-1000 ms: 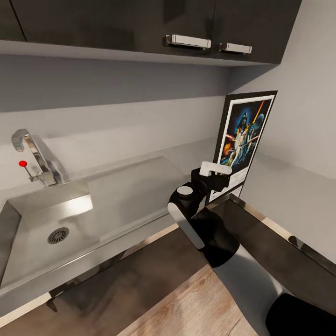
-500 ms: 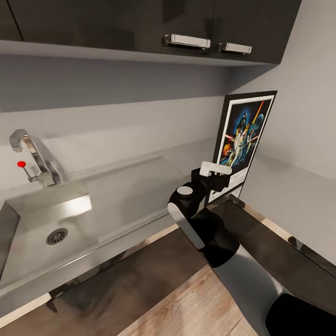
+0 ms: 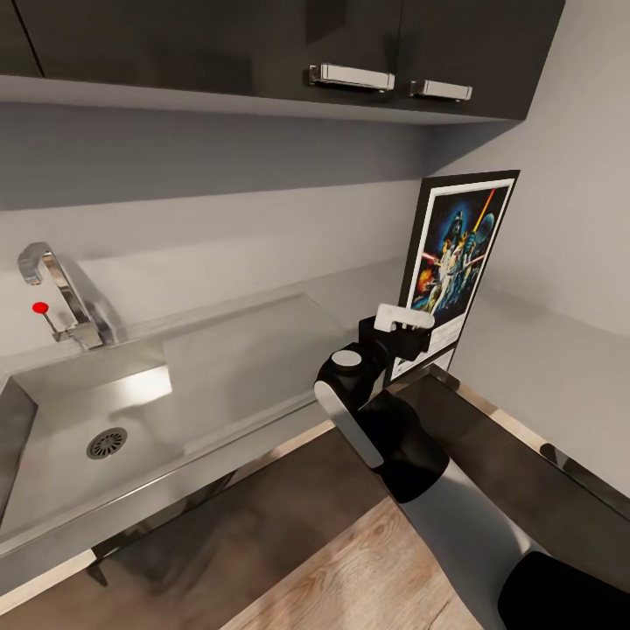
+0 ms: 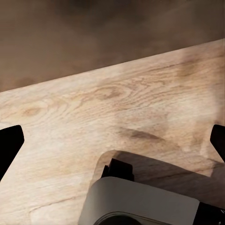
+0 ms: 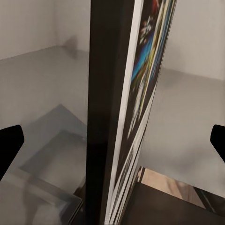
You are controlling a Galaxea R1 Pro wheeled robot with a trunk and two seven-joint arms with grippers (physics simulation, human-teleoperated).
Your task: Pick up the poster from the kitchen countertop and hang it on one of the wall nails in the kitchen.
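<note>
Head view: the poster [image 3: 455, 262] stands upright on the kitchen countertop [image 3: 542, 359] in the corner, near the wall. The right gripper [image 3: 411, 337] is at its lower edge; contact cannot be judged here.

Right wrist view: the poster's [image 5: 117, 108] dark frame edge runs straight between the fingers [image 5: 9, 145], which are spread wide with clear space each side. Nothing pinched.

Left wrist view: the left gripper's fingers [image 4: 8, 145] are spread apart over wooden floor [image 4: 117, 108], holding nothing.

Progress, by my reading: approach lined up, grasp not made. Closing, lifting and hanging all remain.
</note>
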